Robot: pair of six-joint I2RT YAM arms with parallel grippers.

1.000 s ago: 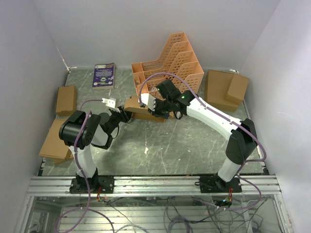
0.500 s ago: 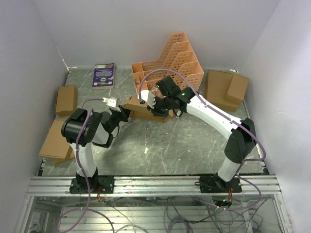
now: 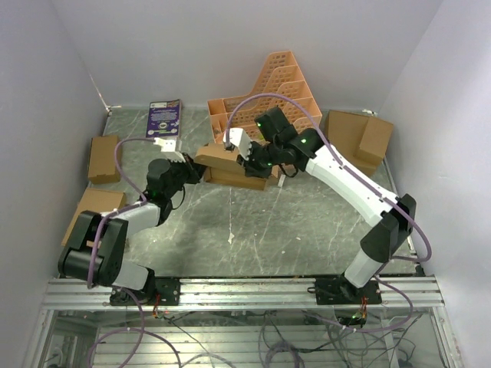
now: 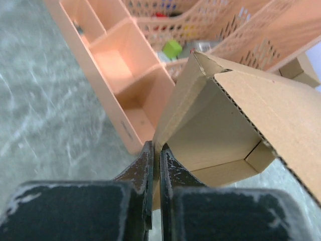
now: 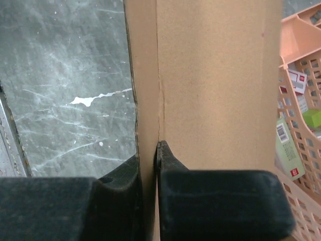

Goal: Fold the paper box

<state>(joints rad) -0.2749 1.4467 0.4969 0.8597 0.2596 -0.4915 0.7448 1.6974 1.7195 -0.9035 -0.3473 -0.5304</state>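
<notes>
Both arms are on the paper box (image 3: pixel 224 162) now. It's part-formed and held up above the table, in front of the orange file rack (image 3: pixel 276 88), with its left end raised.

Left gripper (image 4: pixel 154 151): fingers nipped tight on the lower corner of the left end panel. Right gripper (image 5: pixel 149 150): clamped on a thin wall of the box, cardboard between the pads, right on the crease.

Doing this step well, my read:
- Both pinches are on single-ply edges, so move the two arms together. Any twist between them will crease or tear the board rather than fold the score line.
- Rotate the panel about its score and don't pull along it (the left grip is only on a corner and could slip off).
- Keep the box away from the rack lattice, where a flap could snag.
- Hold the right side still as the anchor and let the left side do the folding.

Versus a second ago:
- The left arm was bunched up near its base with its gripper open at the box's left end. It's now stretched forward and closed on it.
- The right wrist has shifted up and back toward the rack.
- The box's left end has lifted with it.
</notes>
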